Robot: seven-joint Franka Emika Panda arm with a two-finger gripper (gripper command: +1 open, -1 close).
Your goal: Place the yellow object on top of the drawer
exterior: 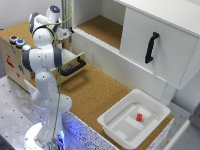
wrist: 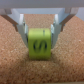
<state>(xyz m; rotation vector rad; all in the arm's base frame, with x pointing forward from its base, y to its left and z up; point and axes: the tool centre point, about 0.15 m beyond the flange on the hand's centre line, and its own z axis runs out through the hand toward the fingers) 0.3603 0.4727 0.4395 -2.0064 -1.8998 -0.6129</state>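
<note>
Gripper [wrist: 40,31] state, as I read it from the wrist view: two pale fingers [wrist: 20,26] stand on either side of the yellow object [wrist: 39,43], a small lime-yellow block with a dark letter-like mark on its face, and they appear to press its sides, so I take the jaws as clamped on it. Beneath the block lies a cork-brown surface; whether the block rests on it or hangs just above, I cannot tell. In the exterior view, I list items by size. Largest is the white cabinet [exterior: 155,47] with its black handle [exterior: 151,47], at the exterior view's right. Next comes the cork-covered table [exterior: 95,92]. My white arm [exterior: 44,60] rises from its base at the lower left and bends toward the drawer [exterior: 15,57], a small plywood unit with a cork top whose black-handled front [exterior: 74,66] is pulled out. A white bin [exterior: 134,119] sits near the table's lower right corner and holds a small red block [exterior: 139,117]. Smallest, three round items [exterior: 16,41] rest on the drawer's top.
</note>
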